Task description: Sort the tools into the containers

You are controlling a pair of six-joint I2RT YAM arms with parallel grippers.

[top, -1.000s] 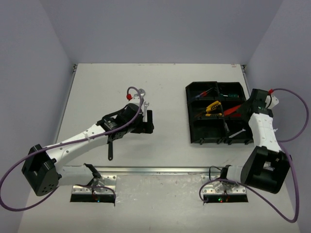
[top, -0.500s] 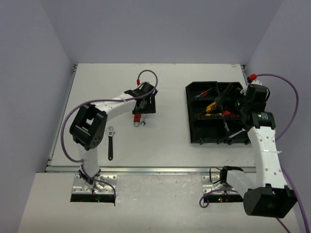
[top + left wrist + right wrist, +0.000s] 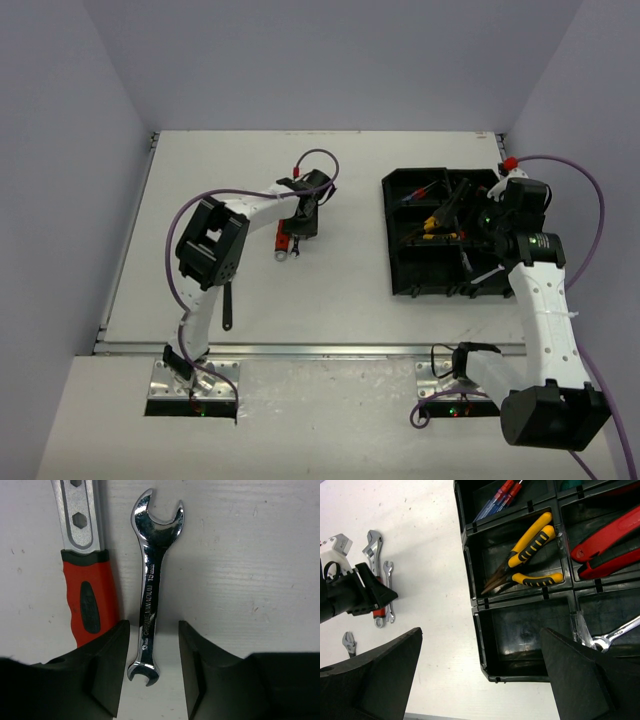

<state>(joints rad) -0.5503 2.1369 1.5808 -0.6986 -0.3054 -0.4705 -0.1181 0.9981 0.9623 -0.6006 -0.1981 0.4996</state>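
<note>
My left gripper is down on the table, open, its jaws straddling the lower end of a silver open-end wrench; a gap shows on the right side. A red-handled wrench lies just left of it. From above, the left gripper covers these tools. My right gripper hangs wide open and holds nothing above the black tray. The tray's containers hold yellow pliers, red utility knives, screwdrivers and a silver wrench.
A small black-handled adjustable wrench lies on the table near the left arm's base, also visible as a small wrench in the right wrist view. The tray's near-left compartment has nothing in it.
The left arm reached further back to the two wrenches and its jaws narrowed around the silver one. The right arm rose over the tray and its jaws opened wide.
</note>
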